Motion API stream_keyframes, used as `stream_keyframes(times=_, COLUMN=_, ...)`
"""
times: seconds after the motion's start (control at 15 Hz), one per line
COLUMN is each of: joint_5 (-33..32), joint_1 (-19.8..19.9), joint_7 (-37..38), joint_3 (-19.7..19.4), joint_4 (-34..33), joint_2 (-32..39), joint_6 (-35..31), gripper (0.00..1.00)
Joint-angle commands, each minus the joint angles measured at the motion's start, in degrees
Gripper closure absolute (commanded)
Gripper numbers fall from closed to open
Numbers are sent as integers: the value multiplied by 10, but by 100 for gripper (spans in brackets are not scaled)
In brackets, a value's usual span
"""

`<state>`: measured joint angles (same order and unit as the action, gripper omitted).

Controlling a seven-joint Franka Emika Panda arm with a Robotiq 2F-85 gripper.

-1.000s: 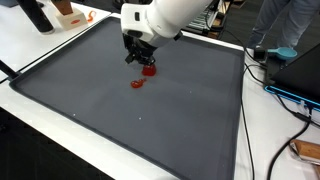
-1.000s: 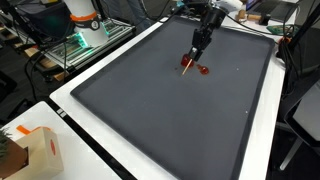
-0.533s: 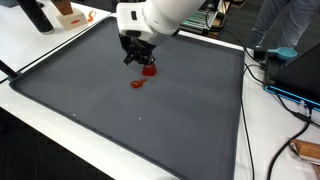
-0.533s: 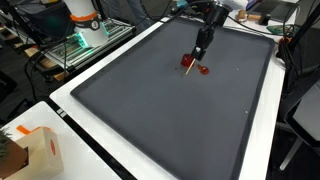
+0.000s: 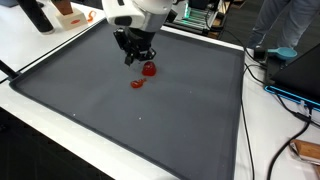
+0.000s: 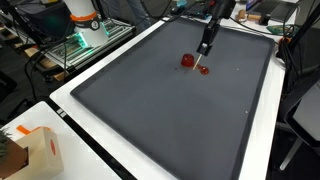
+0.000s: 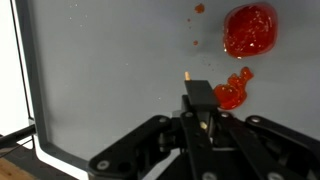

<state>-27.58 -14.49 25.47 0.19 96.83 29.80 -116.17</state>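
Pincer clamps stick; wrist view shows specks.

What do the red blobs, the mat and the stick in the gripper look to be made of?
Red blobs: glossy and wet-looking, with splattered droplets; probably a sauce or gel.
Mat: matte dark grey, smooth; perhaps rubber or plastic.
Thin stick: pale tan tip, likely wood; the gripper is shut on it.

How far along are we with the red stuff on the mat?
Done: a red smear lies on the mat, with specks near the red blob. In hand: the gripper is shut on a thin stick, its tip beside the smear. Left: the blob looks largely whole, so most of the work probably remains.
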Motion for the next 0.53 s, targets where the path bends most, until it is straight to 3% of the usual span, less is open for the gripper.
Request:
stream_keyframes(times=0.0, joint_5=65, joint_1=28, joint_7=-66, joint_3=14, joint_4=33, joint_2=-35, joint_6=-26, gripper=97)
stream_keyframes(times=0.47, joint_5=168, joint_1=62, joint_7=-167, joint_3=26, joint_4=50, joint_2=-67, joint_6=-26, gripper=97)
